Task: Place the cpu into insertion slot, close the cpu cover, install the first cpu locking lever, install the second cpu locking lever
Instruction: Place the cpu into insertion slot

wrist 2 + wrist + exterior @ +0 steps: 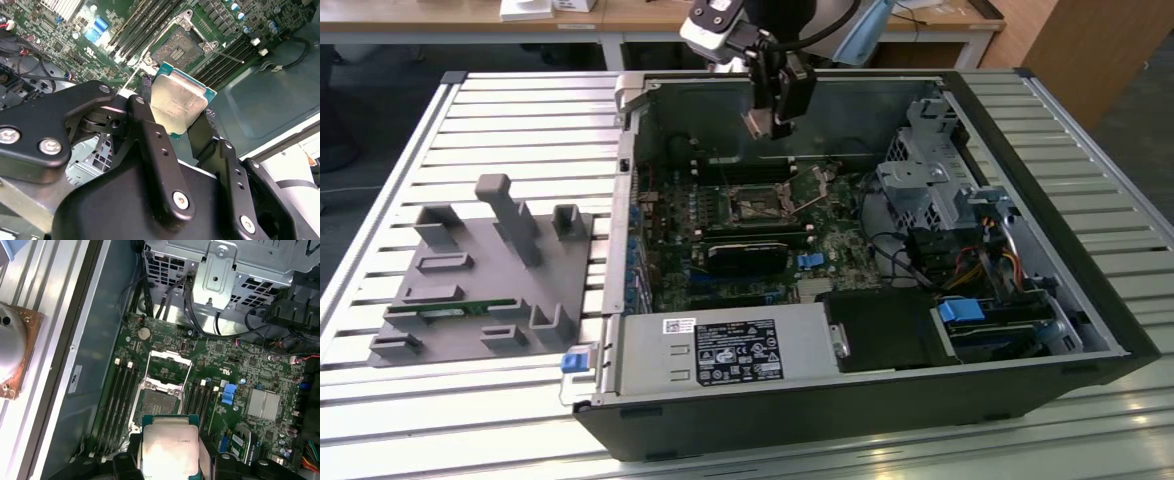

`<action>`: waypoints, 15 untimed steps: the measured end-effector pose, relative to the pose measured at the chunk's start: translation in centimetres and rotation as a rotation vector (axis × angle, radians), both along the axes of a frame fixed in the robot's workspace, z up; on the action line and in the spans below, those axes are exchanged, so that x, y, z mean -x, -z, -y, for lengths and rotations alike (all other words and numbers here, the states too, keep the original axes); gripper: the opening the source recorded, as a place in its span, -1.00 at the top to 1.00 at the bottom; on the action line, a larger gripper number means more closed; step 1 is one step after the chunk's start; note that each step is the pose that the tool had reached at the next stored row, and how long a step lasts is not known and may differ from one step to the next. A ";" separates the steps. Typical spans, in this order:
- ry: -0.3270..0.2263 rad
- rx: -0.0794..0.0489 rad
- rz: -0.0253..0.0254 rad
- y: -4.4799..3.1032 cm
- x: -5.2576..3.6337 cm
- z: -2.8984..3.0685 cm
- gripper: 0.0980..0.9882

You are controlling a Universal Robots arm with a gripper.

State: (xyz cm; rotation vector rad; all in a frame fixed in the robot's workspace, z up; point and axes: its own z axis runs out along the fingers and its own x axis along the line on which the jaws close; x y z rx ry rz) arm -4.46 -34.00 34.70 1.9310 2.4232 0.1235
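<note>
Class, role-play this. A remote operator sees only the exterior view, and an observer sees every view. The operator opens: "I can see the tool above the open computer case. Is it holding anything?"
Observer: Yes. The second wrist view shows the cpu clamped in the tool, with its silver-grey top showing.
Operator: Is the insertion slot free?
Observer: In the first wrist view the insertion slot lies bare, with its dark centre uncovered. The cpu is apart from it.
Operator: And the cpu cover?
Observer: The cpu cover is swung open. It sits off the slot, on the side nearer the metal drive cage.
</note>
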 end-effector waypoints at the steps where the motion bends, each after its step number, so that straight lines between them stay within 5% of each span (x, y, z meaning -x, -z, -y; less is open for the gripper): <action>1: 0.005 0.000 0.0000 0.02 0.00 0.00 0.01; 15: 0.114 0.000 0.0000 0.66 0.00 -0.03 0.01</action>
